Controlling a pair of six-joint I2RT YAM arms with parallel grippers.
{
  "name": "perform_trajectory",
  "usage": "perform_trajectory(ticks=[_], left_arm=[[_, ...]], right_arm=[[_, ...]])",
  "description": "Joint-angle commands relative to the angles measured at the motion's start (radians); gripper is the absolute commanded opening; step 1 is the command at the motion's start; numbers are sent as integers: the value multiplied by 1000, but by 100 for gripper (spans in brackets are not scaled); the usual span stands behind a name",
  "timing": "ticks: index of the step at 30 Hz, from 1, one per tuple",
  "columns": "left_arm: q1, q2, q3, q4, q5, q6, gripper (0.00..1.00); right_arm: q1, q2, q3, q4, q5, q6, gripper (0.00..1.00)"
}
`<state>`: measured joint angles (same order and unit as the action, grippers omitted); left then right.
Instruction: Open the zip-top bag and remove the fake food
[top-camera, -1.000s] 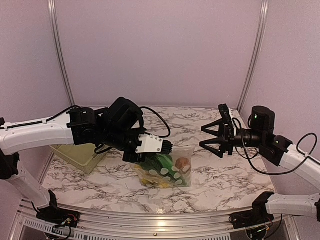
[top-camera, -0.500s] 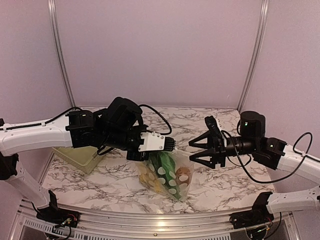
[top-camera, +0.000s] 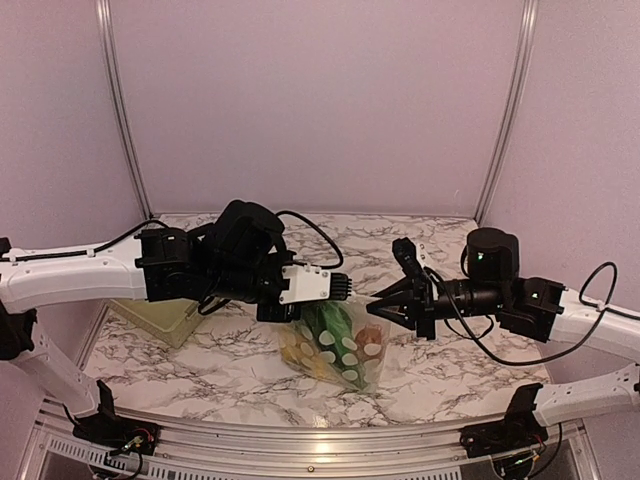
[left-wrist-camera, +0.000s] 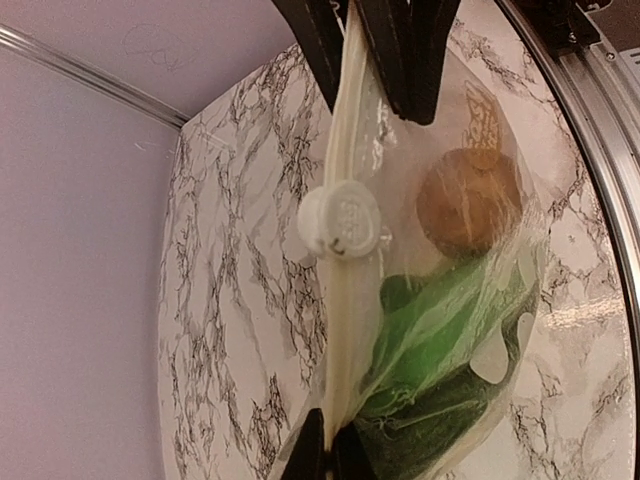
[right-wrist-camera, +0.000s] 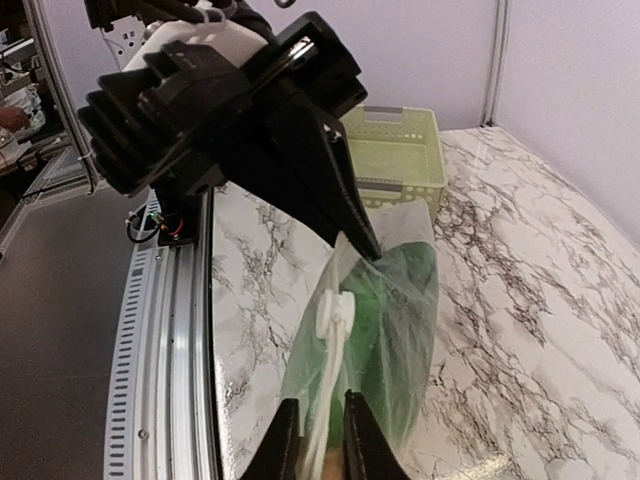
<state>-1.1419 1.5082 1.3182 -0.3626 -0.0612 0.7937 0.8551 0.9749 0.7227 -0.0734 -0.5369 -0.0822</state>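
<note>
The zip-top bag (top-camera: 338, 348) hangs over the middle of the marbled worktop (top-camera: 455, 372), strung between the two arms by its top edge. It is a clear, crinkly pouch printed with white dots, and in the overhead view it sags to a point towards the near edge of the worktop. Whether that tip rests on the surface cannot be told.

In the left wrist view the closure runs as a pale, cream-coloured strip (left-wrist-camera: 340, 330) from one pair of fingers to the other. A round white slider (left-wrist-camera: 340, 220) sits partway along it.

The fake food (left-wrist-camera: 440, 320) is packed against the plastic. A brown round lump (left-wrist-camera: 468, 200) lies nearest the right arm's end, and green vegetables (left-wrist-camera: 450, 400) fill the rest. Yellow pieces (top-camera: 298, 356) show low on the left side from above.

The left fingers (left-wrist-camera: 308, 452) are clenched on one end of the strip. The right fingers (right-wrist-camera: 284, 448) stand narrowly either side of the other end, with the strip between them; whether they already press it cannot be told.

A pale green slatted basket (top-camera: 150, 318) sits on the worktop to the left, well apart from the bag.
</note>
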Motion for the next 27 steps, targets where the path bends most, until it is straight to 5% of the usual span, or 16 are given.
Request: perform_trajectory(ticks=[1,9,27], left_arm=[[-5,-57,-41,106,16,-40,4],[-5,-104,-79,210,146,-136,42],[-5,56,4,316,311,-268,43]], right_arm=[[7,-22,1,23,66,3,5],[10,-56,-8,20,96,-29,0],[11,-94,-24,9,107,-59,0]])
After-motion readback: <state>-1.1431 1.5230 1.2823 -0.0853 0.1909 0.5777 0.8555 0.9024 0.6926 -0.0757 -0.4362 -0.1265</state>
